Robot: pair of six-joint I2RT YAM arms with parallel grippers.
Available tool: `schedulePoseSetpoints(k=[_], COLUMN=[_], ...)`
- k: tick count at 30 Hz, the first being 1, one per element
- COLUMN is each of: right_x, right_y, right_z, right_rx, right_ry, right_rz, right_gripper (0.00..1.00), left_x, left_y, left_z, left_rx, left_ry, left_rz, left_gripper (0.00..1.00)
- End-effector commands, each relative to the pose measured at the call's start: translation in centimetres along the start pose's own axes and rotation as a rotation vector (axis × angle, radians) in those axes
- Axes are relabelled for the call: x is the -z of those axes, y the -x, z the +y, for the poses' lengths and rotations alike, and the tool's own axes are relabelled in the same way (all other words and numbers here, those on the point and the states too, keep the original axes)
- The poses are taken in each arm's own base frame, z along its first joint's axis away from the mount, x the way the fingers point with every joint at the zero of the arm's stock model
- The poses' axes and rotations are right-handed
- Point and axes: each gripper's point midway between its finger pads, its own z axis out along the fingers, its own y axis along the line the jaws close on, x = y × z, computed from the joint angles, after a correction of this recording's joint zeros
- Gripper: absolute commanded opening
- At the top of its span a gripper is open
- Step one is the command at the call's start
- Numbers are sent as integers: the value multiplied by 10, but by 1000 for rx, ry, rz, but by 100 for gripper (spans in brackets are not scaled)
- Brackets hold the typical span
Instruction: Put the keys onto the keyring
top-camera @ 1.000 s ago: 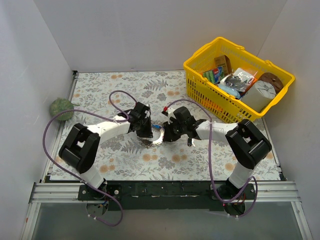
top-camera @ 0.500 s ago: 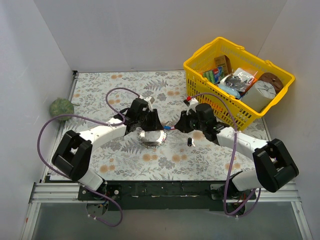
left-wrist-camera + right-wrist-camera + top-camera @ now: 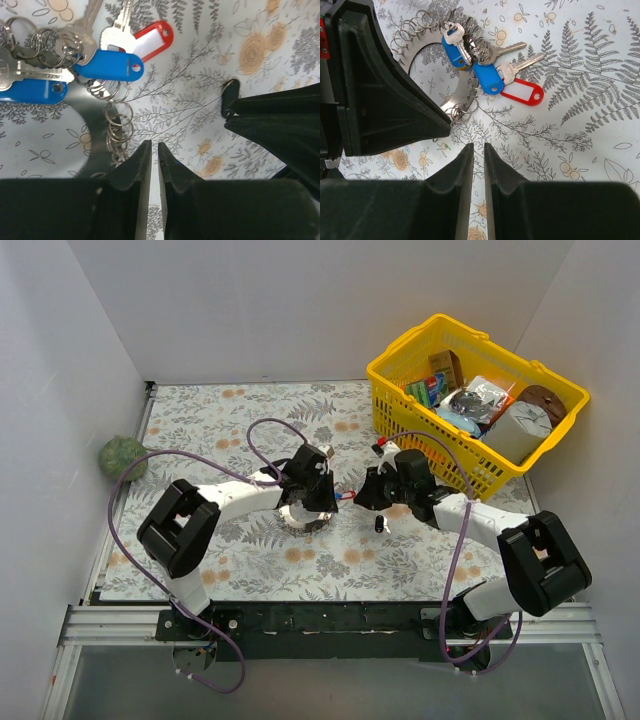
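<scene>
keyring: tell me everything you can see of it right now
The keyring is a flat, curved band of silvery metal with many small wire loops along its outer rim. It lies flat on the floral table, mid-scene. A bunch of keys with blue and red tags sits at one end; which are threaded is unclear. The left gripper hides part of it from above, its jaws empty.

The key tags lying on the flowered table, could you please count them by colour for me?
Blue tags: 2
Red tag: 1
Black tag: 1
Total: 4
</scene>
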Motion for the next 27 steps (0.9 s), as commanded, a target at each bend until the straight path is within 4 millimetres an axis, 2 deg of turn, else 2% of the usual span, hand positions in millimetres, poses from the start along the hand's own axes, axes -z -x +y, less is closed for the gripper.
schedulePoseSetpoints(k=[1,6,12,15,18,22,24,27], right_x=[-6,-17,-37,-41,-43,-41,-40,-42], right_y=[3,-7,-19,-21,-23,-21,-21,-21], right_z=[9,15,32,40,48,54,56,57], right_rx=[21,67,147,195,248,313,348,378], right_ry=[59,81,130,129,127,110,102,86], right_rz=[3,45,95,92,84,48,32,17], right_gripper=[22,25,35,41,46,51,56,56], left_x=[10,19,17,24,36,59,72,84], left_y=[-5,-18,-30,-23,-12,10,20,31], left_z=[14,33,43,38,20,-3,-7,3], left_rx=[5,8,13,13,-3,11,24,82], left_ry=[66,142,171,157,86,5,-15,-10], left_rz=[-19,-6,24,-6,-44,-136,-185,-230], left_gripper=[8,6,3,3,5,16,29,47])
